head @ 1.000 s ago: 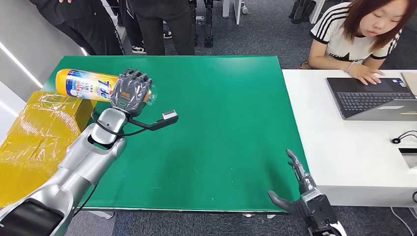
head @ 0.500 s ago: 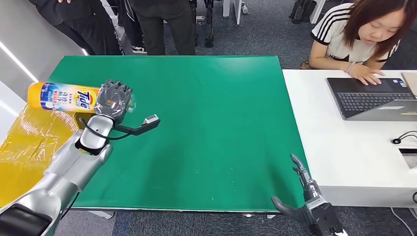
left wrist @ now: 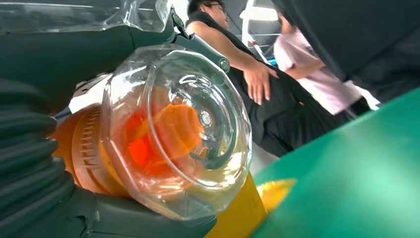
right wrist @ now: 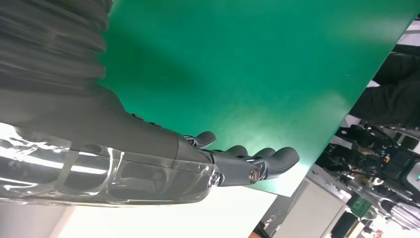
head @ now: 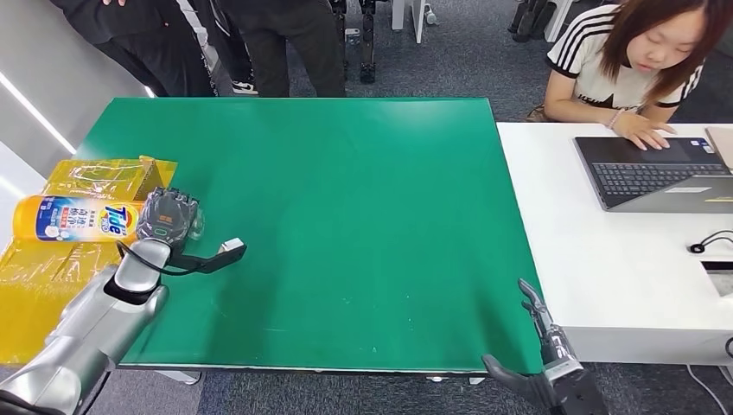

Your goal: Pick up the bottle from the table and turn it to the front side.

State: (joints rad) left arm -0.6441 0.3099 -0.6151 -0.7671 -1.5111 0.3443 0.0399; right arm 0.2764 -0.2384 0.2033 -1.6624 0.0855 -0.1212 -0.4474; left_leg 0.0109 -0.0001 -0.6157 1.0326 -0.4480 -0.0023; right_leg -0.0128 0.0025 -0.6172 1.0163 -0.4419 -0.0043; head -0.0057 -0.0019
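My left hand point(head: 168, 218) grips a yellow Tide bottle point(head: 73, 220) near its cap end, holding it level off the green table's point(head: 363, 199) left edge, above the yellow-wrapped box point(head: 60, 259). The label faces up toward the head camera. In the left wrist view the bottle's clear cap point(left wrist: 176, 131) over an orange nozzle sits right against my left hand point(left wrist: 34, 163). My right hand point(head: 549, 363) hangs off the table's front right corner, fingers apart, holding nothing; its fingers point(right wrist: 257, 161) show stretched over the green top.
A white desk point(head: 605, 259) with a laptop point(head: 657, 173) adjoins the table on the right, where a seated person point(head: 640, 60) works. Other people point(head: 251, 43) stand behind the far edge. A small grey camera sticks out from my left wrist.
My left arm has carried the bottle leftward and toward me, from over the table's back left corner to beyond its left edge above the yellow box. My right hand has kept its height.
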